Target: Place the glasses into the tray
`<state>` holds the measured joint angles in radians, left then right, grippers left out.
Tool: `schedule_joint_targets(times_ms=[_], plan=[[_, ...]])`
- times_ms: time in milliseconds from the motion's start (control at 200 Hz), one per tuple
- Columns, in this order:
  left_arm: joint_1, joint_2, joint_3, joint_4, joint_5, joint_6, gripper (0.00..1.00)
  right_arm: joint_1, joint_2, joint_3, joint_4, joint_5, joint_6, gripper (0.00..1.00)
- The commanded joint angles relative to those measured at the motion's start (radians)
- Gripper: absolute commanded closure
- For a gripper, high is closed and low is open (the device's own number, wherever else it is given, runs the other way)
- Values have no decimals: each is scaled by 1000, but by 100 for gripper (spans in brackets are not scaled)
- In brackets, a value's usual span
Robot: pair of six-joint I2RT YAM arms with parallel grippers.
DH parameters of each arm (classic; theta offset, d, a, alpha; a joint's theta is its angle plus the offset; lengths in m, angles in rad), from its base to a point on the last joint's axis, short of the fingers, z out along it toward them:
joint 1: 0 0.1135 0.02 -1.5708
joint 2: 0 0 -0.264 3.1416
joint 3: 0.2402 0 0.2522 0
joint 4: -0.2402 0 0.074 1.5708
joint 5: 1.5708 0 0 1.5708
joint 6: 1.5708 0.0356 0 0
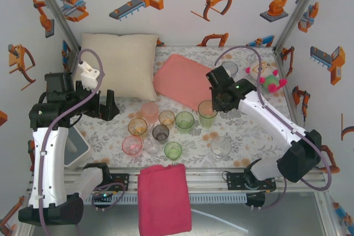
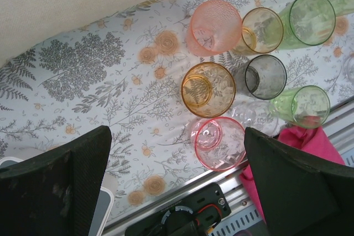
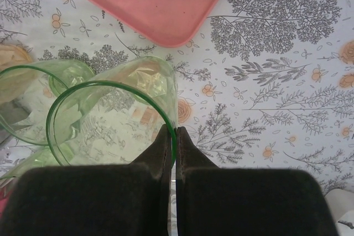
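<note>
Top external view, tray: the salmon-pink tray (image 1: 180, 81) lies flat at the far middle of the tabletop (image 1: 110, 131), just right of the cream pillow (image 1: 119, 64).
Glasses: all of them stand outside the tray, and most form a loose cluster (image 1: 160, 132) on the near middle of the tabletop.
Cluster, far row: a pink glass (image 1: 149, 109), an amber glass (image 1: 167, 117) and a short green glass (image 1: 185, 120) stand side by side.
Cluster, near rows: a smoky grey glass (image 1: 160, 132) stands at the middle, with a second pink one (image 1: 131, 145) at the near left.
Right pincer (image 3: 176, 131): pressed together on the rim of the tall green glass (image 3: 110, 131), one finger inside the wall and one outside.
Tall green glass, place: at the right end of the far row, just near the tray's near corner; whether it is lifted cannot be told.
Left pincer (image 2: 177, 134): spread wide and holding nothing, above the left part of the tabletop.
Stray glass: a clear glass (image 1: 220, 147) stands alone at the near right.
Other things: a magenta folded cloth (image 1: 164, 197) lies over the near edge; a plush toy (image 1: 268, 78) sits at the far right.
</note>
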<state>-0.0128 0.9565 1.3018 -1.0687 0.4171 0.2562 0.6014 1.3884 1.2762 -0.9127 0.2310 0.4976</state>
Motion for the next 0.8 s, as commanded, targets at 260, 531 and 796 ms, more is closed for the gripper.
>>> schedule_joint_targets(times_ms=[260,531,796], plan=[[-5,-16,-14,-8,37,2,3,-134,3,126,-22,21,-48,100],[-4,3,0,-6,32,-3,3,-249,130,214,54,-21,-76,100],[-6,10,2,2,20,-5,3,-283,270,290,102,-24,-72,100]])
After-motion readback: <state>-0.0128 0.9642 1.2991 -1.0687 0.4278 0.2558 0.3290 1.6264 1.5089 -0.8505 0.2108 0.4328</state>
